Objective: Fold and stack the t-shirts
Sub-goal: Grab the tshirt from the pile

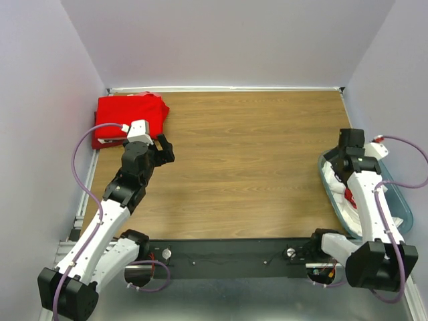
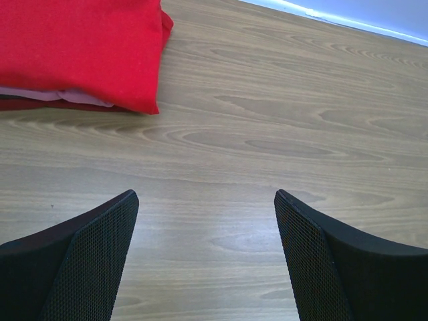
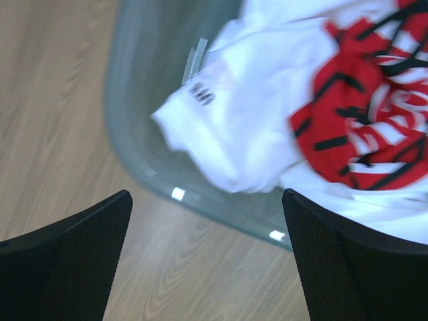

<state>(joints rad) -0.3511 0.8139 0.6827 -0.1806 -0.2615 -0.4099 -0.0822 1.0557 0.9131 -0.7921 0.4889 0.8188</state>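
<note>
A folded bright red t-shirt (image 1: 128,118) lies at the table's far left corner; it also shows in the left wrist view (image 2: 80,50). My left gripper (image 1: 165,148) is open and empty, just to the right of it over bare wood (image 2: 204,200). A white t-shirt with a red-and-white print (image 1: 341,195) lies crumpled in the plastic tub (image 1: 401,200) at the right; it also shows in the right wrist view (image 3: 267,114). My right gripper (image 1: 342,155) is open and empty above the tub's far-left rim.
The translucent blue-tinted tub (image 3: 134,100) sits at the table's right edge. White walls enclose the table on three sides. A black rail (image 1: 227,257) with the arm bases runs along the near edge.
</note>
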